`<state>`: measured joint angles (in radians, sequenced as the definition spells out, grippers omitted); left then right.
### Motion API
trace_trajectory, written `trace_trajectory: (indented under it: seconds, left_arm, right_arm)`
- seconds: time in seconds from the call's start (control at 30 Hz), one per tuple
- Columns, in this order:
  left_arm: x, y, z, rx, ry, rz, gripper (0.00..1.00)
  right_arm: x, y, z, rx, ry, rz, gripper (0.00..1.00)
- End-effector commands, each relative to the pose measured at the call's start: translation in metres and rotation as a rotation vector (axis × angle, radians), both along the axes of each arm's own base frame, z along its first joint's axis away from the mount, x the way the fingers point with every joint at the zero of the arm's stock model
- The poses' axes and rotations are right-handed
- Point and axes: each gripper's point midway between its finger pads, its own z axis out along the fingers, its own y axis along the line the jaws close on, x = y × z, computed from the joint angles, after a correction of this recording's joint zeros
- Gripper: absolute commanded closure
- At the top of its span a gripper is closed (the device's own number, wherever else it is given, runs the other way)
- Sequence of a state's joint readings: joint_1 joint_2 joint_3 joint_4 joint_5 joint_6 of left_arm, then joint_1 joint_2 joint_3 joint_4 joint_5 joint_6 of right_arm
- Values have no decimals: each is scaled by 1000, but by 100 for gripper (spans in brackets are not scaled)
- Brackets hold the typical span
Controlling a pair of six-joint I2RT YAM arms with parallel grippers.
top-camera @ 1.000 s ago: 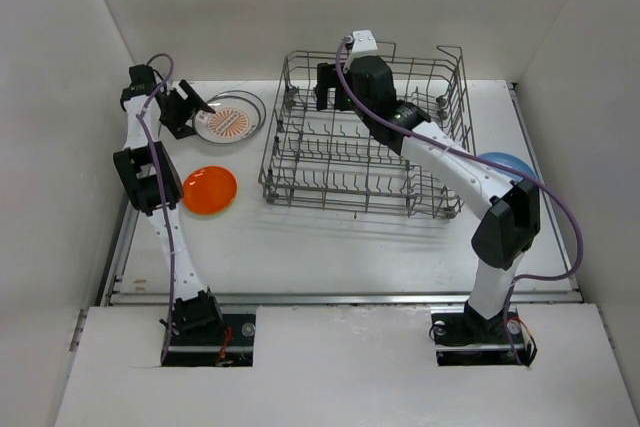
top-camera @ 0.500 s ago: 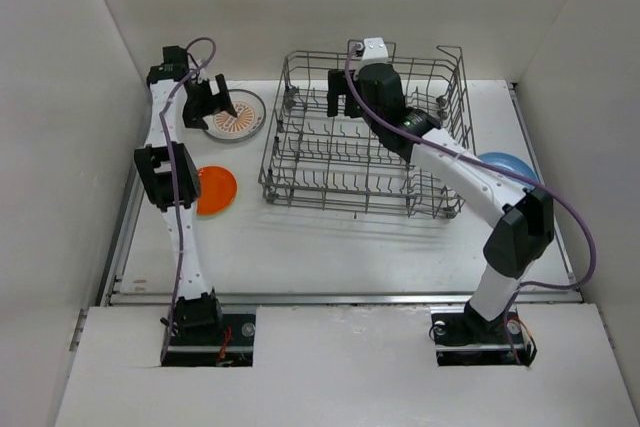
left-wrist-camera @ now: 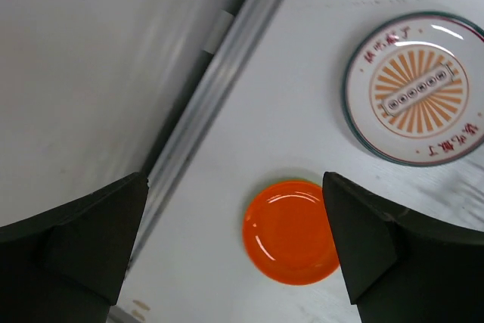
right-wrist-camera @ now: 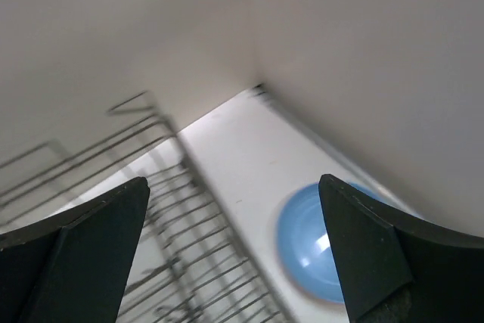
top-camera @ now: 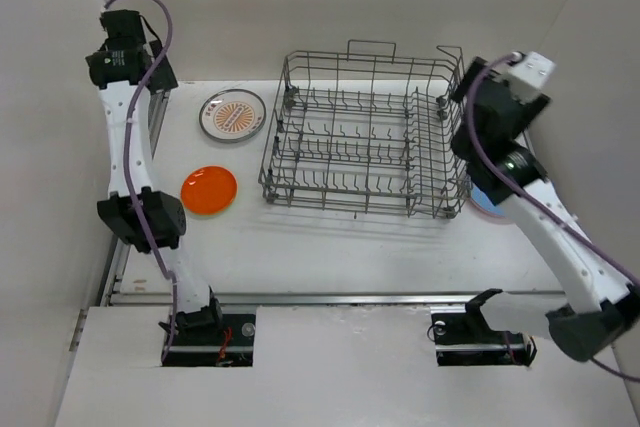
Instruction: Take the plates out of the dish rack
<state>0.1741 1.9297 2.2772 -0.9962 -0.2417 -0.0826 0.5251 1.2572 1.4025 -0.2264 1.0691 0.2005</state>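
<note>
The dish rack (top-camera: 365, 132), a grey wire basket, stands at the middle back of the table with no plates in its tines. Its blurred wires (right-wrist-camera: 181, 247) fill the lower left of the right wrist view. A white plate with an orange sunburst (top-camera: 232, 115) (left-wrist-camera: 412, 88) lies flat to the left of the rack. An orange plate (top-camera: 209, 189) (left-wrist-camera: 291, 232) lies nearer. A light blue plate (right-wrist-camera: 318, 251) lies right of the rack, mostly hidden behind the right arm in the top view. My left gripper (left-wrist-camera: 234, 179) hangs open high near the left wall. My right gripper (top-camera: 462, 87) (right-wrist-camera: 233, 179) is open and empty, high beside the rack's right end.
White enclosure walls stand close on the left, back and right. A metal rail (left-wrist-camera: 212, 104) runs along the table's left edge. The left arm (top-camera: 135, 157) rises tall along the left wall. The right arm (top-camera: 550, 227) stretches along the right side.
The left arm has lifted away from the sunburst plate up to the back left corner, its jaws opening wider. The right arm has pulled out of the rack and swung to the right.
</note>
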Motion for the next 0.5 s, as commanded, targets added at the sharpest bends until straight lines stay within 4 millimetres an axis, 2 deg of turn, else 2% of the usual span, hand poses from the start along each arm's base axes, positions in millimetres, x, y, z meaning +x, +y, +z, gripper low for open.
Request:
trace_trajectory:
  seconds: [0.0, 0.03, 0.1, 0.13, 0.17, 0.23, 0.37, 0.47]
  left_arm:
    - [-43, 31, 17, 144, 63, 159, 0]
    - [-50, 29, 16, 136, 65, 168, 0]
    - [-52, 22, 13, 106, 51, 139, 0]
    - [-57, 19, 19, 100, 27, 132, 0]
    - [-59, 17, 11, 91, 42, 124, 0]
    - [-61, 15, 11, 85, 43, 118, 0]
    - [-79, 15, 25, 89, 7, 129, 0]
    - [-82, 13, 21, 82, 10, 122, 0]
  right_arm:
    - [-57, -70, 8, -26, -17, -252, 0]
    - [-74, -79, 18, 1, -58, -235, 0]
    - [-84, -78, 18, -20, -47, -153, 0]
    - [-97, -82, 24, -3, -78, -131, 0]
    - [-99, -80, 22, -7, -73, -89, 0]
    - [-112, -82, 30, 9, -105, -50, 0]
    - [-118, -76, 32, 8, -111, 30, 0]
    - [-123, -79, 34, 10, -113, 21, 0]
